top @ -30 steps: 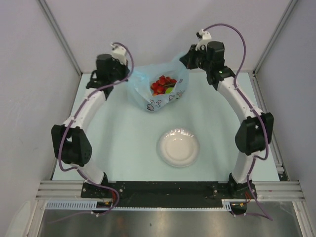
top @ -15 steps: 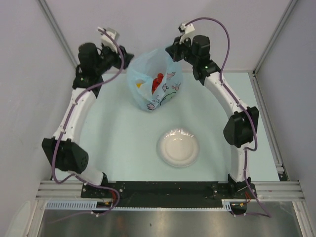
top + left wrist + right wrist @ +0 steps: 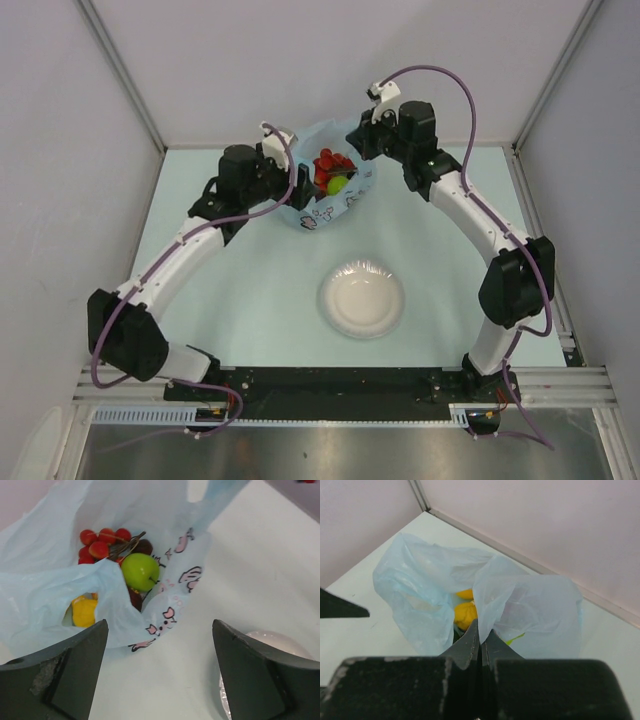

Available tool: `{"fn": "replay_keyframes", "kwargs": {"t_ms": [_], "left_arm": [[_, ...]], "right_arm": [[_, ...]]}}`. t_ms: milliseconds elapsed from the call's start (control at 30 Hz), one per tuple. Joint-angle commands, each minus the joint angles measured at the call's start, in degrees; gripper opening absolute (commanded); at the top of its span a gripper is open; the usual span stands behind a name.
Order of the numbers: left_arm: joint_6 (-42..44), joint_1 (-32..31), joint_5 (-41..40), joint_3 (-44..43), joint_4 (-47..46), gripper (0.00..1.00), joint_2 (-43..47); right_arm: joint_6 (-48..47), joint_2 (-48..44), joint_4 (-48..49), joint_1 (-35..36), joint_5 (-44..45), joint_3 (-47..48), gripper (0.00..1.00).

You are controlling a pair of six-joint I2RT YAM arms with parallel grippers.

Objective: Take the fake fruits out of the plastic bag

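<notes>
The light-blue plastic bag [image 3: 345,203] sits at the back of the table with its mouth open upward. Inside it I see red grapes [image 3: 102,541], a green apple [image 3: 140,571], a dark maroon fruit [image 3: 145,546] and a yellow fruit [image 3: 84,611]. My left gripper [image 3: 160,672] hangs open just left of the bag [image 3: 45,587], holding nothing. The right gripper [image 3: 481,630] is shut on the bag's right rim [image 3: 520,605] and holds it up. From above, the left gripper [image 3: 297,186] touches the bag's side and the right gripper [image 3: 358,142] is at its far right corner.
A round white plate [image 3: 361,299] lies in the middle of the table, in front of the bag; its rim [image 3: 280,642] shows by my left gripper's right finger. Walls close in behind and on both sides.
My left gripper has opened, let go of the bag's left edge and swung in to the bag's side. The bag has sunk lower and its mouth now shows the grapes and apple.
</notes>
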State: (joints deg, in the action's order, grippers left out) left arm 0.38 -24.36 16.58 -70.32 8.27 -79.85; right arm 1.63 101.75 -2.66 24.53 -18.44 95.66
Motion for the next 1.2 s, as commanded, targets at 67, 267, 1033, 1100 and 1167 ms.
{"fn": "replay_keyframes", "kwargs": {"t_ms": [67,267,1033,1100,1167], "left_arm": [[-1.0,0.3,-6.7,-5.5,-1.7,0.92,-8.2],[2.6,-0.3,-14.7,-14.3,-1.8,0.92,-22.9],[9.7,15.9,0.0,-58.2,8.7,0.00,-26.9],[10.0,16.0,1.3,-54.1,9.8,0.00,-20.9],[10.4,15.9,2.2,-41.2,9.4,0.00,-11.7]], "right_arm": [[0.7,-3.4,2.0,-0.3,0.2,-1.1,0.00],[2.6,-3.4,2.1,-1.7,-0.2,-0.9,0.00],[5.1,27.3,8.9,-2.9,-2.6,48.0,0.00],[3.0,23.9,6.9,-2.9,-4.1,45.2,0.00],[2.5,21.0,4.4,-3.0,-7.0,38.0,0.00]]}}
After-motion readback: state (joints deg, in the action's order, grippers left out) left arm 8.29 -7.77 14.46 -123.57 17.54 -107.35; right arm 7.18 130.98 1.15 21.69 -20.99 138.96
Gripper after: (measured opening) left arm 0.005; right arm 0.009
